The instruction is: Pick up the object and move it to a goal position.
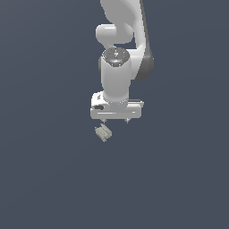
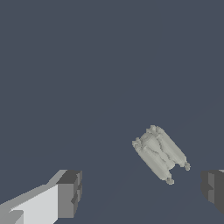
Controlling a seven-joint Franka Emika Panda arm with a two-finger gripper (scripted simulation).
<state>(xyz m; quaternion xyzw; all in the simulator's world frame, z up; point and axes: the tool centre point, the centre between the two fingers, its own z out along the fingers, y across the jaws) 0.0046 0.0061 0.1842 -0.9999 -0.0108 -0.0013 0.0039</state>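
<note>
The arm [image 1: 118,67] was seen from above in the exterior view, white and grey, reaching down over a plain dark blue-grey surface [image 1: 44,179]. The end effector [image 1: 115,120] was pointed downward, its white crossbar level, with two small fingertips visible beneath it and set well apart. In the wrist view the end effector [image 2: 142,192] was confirmed spread wide: one dark grey pad [image 2: 70,193] on a white finger was recorded at one side of the picture and the other dark pad [image 2: 214,190] at the opposite edge, with bare surface between them. Nothing was held.

The object [image 1: 103,132] was noted as a small pale grey-beige blocky piece lying on the surface, just below the end effector in the exterior view and slightly toward the exterior view's left of its middle. It was turned at a diagonal to the crossbar. In the wrist view the object [image 2: 160,153] was seen more clearly: an elongated body with ridged, grooved faces and small nubs at one end, lying at a slant. It was found nearer to the pad at the picture's edge than to the pad on the white finger, and no contact with either pad was observed. Whether the fingertips were level with the object or above it could not be told.
</note>
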